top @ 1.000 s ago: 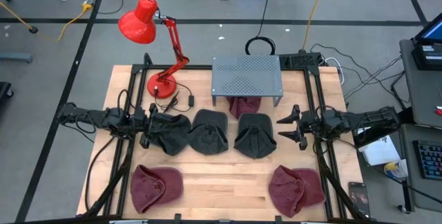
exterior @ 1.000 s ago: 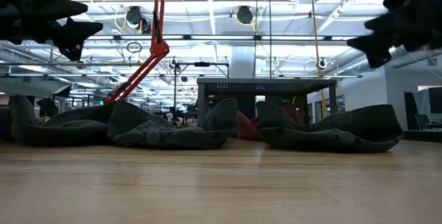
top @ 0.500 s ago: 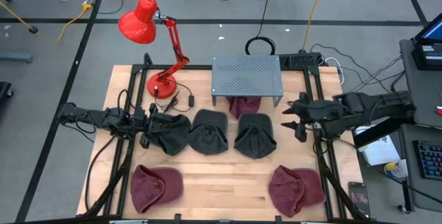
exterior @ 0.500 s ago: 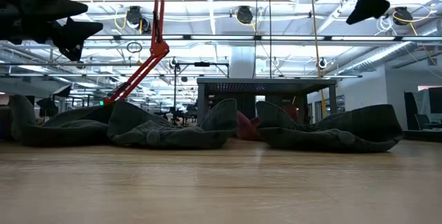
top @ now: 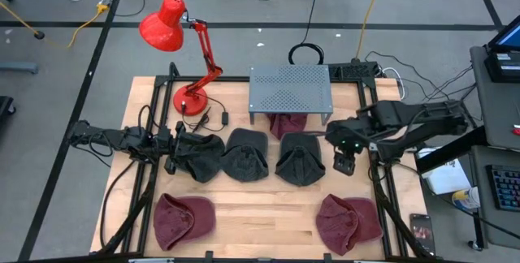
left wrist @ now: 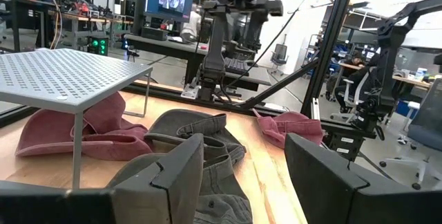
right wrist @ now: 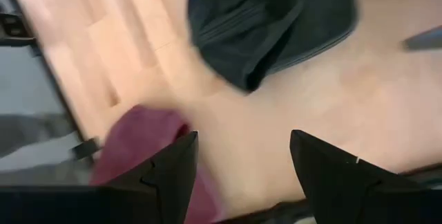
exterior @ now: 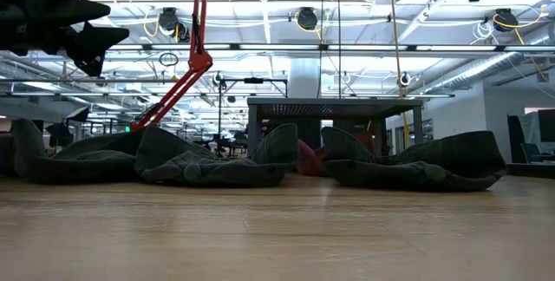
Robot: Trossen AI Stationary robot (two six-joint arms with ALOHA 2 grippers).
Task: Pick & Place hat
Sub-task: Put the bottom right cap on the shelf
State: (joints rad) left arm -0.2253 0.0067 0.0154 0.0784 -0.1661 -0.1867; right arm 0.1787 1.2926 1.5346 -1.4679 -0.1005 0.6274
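Note:
Three dark grey hats lie flat in a row mid-table: left [top: 201, 157], middle [top: 246, 154], right [top: 301, 159]. One maroon hat [top: 286, 122] lies under the grey perforated shelf [top: 290, 89]. Two more maroon hats lie at the near left [top: 184, 218] and near right [top: 349, 221]. My left gripper [top: 175, 151] is open and hovers above the left dark hat; it is high in the low view [exterior: 82, 25]. My right gripper [top: 341, 164] is open, tipped downward, high above the bare wood between the right dark hat [right wrist: 276, 23] and the near right maroon hat [right wrist: 138, 148].
A red desk lamp [top: 183, 52] stands at the far left, its base [top: 189, 99] on the table. The shelf stands on thin legs [left wrist: 76, 148] at the far middle. Black frame rails [top: 378, 190] run along both table sides. Bare wood [top: 268, 214] lies between the near maroon hats.
My right gripper has risen, almost out of the top of the low view, and has tipped from level to pointing down at the table beside the right dark hat. No hat has moved.

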